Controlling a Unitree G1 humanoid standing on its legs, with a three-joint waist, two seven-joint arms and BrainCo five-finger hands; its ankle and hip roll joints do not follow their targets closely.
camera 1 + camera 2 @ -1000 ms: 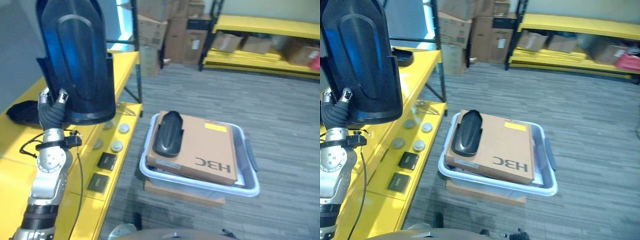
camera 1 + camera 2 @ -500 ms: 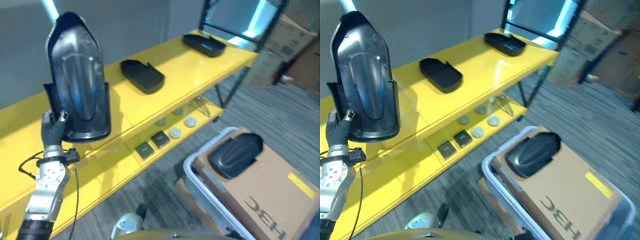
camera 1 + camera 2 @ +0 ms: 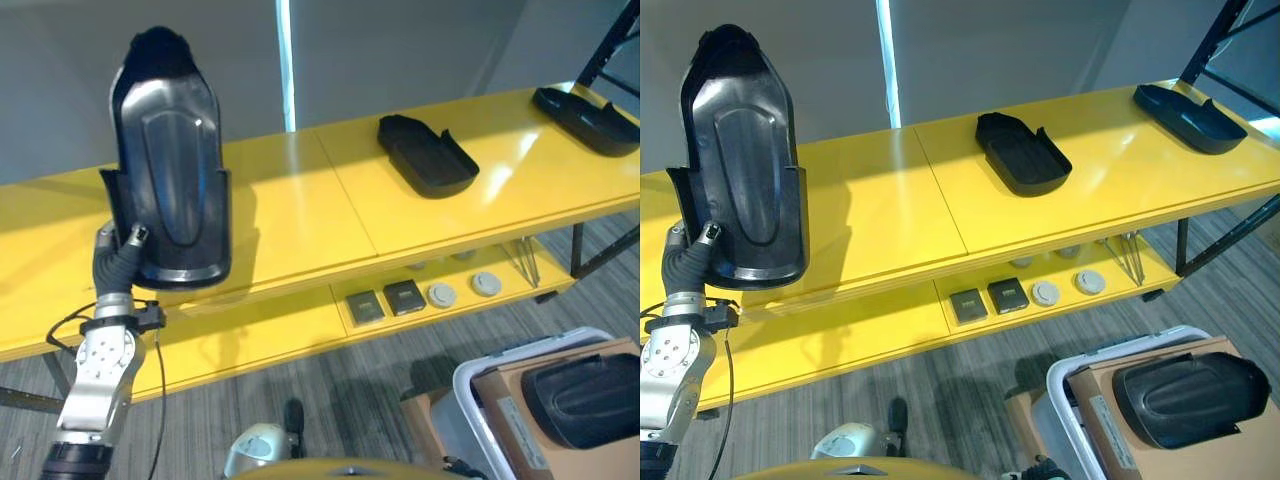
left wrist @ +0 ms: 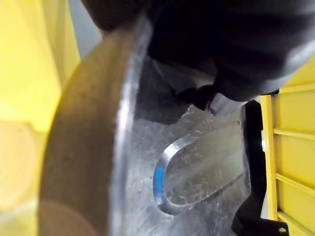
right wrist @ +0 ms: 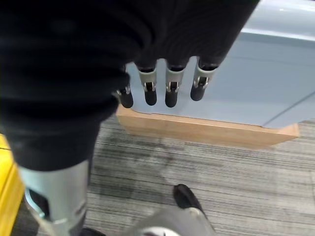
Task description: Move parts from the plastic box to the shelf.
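Observation:
My left hand (image 3: pixel 118 255) is shut on a large black moulded part (image 3: pixel 170 170) and holds it upright in front of the yellow shelf (image 3: pixel 300 205), its thumb on the part's lower front edge. The left wrist view shows the part's scuffed surface (image 4: pixel 197 162) very close. At the lower right stands the pale plastic box (image 3: pixel 468 392) holding a cardboard box with another black part (image 3: pixel 585 400) on top. My right hand (image 5: pixel 171 91) hangs open and holds nothing, beside the box's wall (image 5: pixel 275 73).
Two more black parts (image 3: pixel 425 155) (image 3: pixel 585 105) lie on the shelf's top board to the right. On the lower board are small dark squares (image 3: pixel 385 300) and grey discs (image 3: pixel 460 290). A cardboard slab (image 5: pixel 206 129) lies under the box, on grey carpet.
The camera has swung left from the plastic box to face the shelf. My left hand still holds the black part upright, now before the shelf's top board.

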